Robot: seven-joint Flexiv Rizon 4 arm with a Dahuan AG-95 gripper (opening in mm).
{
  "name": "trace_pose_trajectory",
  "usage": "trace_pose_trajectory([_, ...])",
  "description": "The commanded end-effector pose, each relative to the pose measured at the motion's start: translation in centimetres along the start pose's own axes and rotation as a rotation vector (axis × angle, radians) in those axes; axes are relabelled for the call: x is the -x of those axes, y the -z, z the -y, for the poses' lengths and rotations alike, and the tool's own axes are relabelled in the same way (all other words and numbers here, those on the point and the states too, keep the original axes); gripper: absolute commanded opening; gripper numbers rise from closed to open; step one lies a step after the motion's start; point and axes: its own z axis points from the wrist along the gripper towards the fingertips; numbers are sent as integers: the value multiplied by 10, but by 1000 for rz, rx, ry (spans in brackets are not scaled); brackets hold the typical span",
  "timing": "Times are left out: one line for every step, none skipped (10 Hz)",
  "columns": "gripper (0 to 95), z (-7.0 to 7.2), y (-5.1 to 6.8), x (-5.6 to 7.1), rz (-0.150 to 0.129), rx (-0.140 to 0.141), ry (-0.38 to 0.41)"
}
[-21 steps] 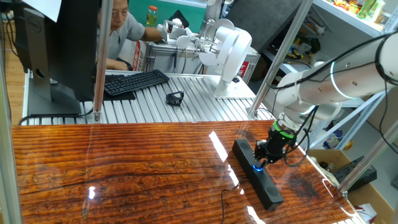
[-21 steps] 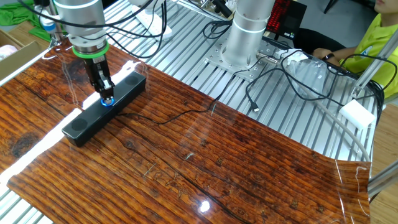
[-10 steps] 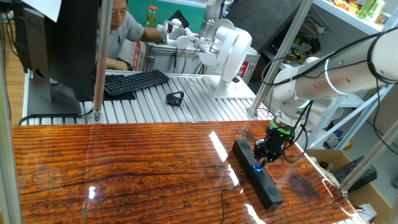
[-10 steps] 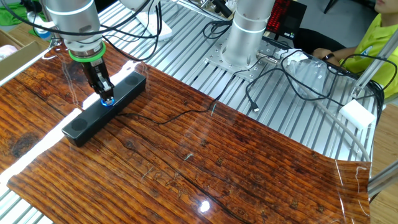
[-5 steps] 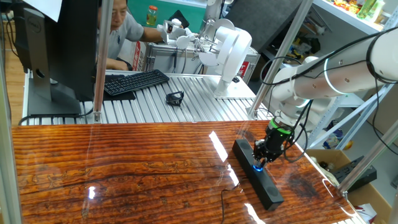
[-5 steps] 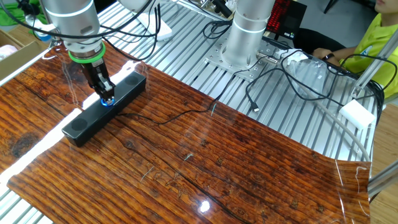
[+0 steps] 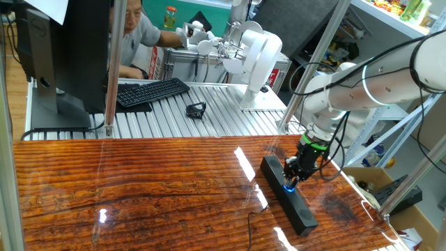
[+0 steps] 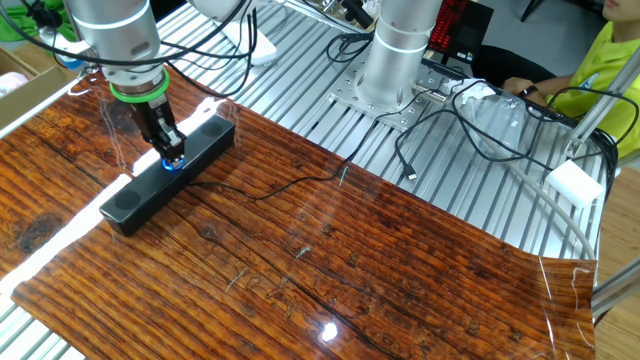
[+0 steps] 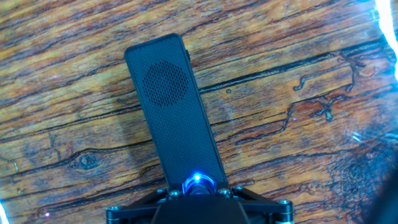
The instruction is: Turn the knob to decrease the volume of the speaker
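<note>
The speaker point(image 8: 167, 172) lies flat on the wooden table point(image 8: 400, 270). In the other fixed view its long axis runs from 2 o'clock to 8 o'clock. The knob point(image 9: 196, 183) sits at mid-length on the top face, ringed in blue light.

The gripper point(image 8: 173, 157) points down onto the knob, jaws clenched on it from both sides.

Procedure, as judged from this state:
- Keep the rotation axis centred on the knob; do not translate.
- Hold the clamp force constant so the fingers do not slip.
- Avoid side load; the speaker is unsecured and may slide or pivot.
- Keep the thin cable point(image 8: 280, 185), leaving toward 3 o'clock, undisturbed.
</note>
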Motion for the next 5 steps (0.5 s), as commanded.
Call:
trace_pose_trajectory([0, 0, -1, 0, 0, -8, 37])
trace_pose_trajectory([0, 0, -1, 0, 0, -9, 52])
trace_pose_trajectory([0, 0, -1, 0, 0, -14, 73])
trace_pose_trajectory([0, 0, -1, 0, 0, -14, 82])
trace_pose_trajectory([0, 0, -1, 0, 0, -14, 108])
